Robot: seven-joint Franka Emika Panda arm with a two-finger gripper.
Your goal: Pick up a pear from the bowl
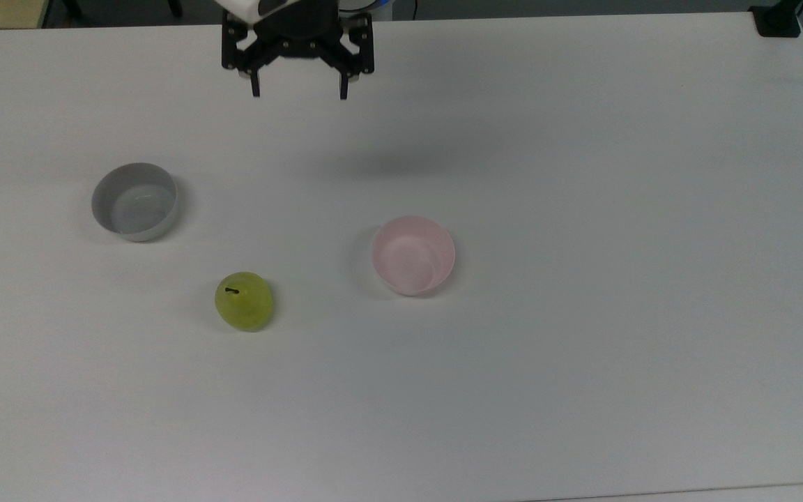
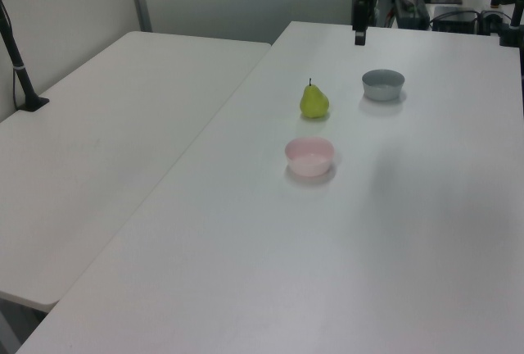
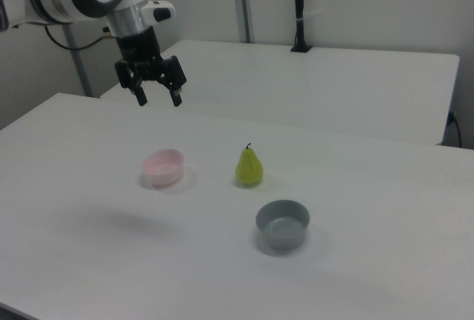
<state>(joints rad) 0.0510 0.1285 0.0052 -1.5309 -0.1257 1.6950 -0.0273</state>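
1. A white counter [image 1: 583, 139] carries three things: a yellow-green pear [image 1: 244, 301], a pale pink bowl [image 1: 413, 255] and a grey bowl [image 1: 135, 201].
2. The pear stands upright on the bare counter, stem up, not in either bowl. In the top view it sits to the lower left of the pink bowl, well apart from it, and below and to the right of the grey bowl.
3. The pink bowl looks empty; so does the grey one.
4. The gripper [image 1: 298, 89] hangs high in the air, its two black fingers spread apart and holding nothing. In the right view the gripper [image 3: 158, 96] hovers above and behind the pink bowl [image 3: 164, 168].
5. The relation that counts: taking the pear as landmark, the gripper is far off toward the top view's upper edge and a little to the top view's right, and well above it. In the left view the pear [image 2: 313, 101] stands nearer the camera than the gripper [image 2: 359, 38].
6. The pear's long axis runs vertically, with the wide belly low and the narrow neck on top, so I judge a descent straight from above, with the fingers closing on the belly, would suit it.
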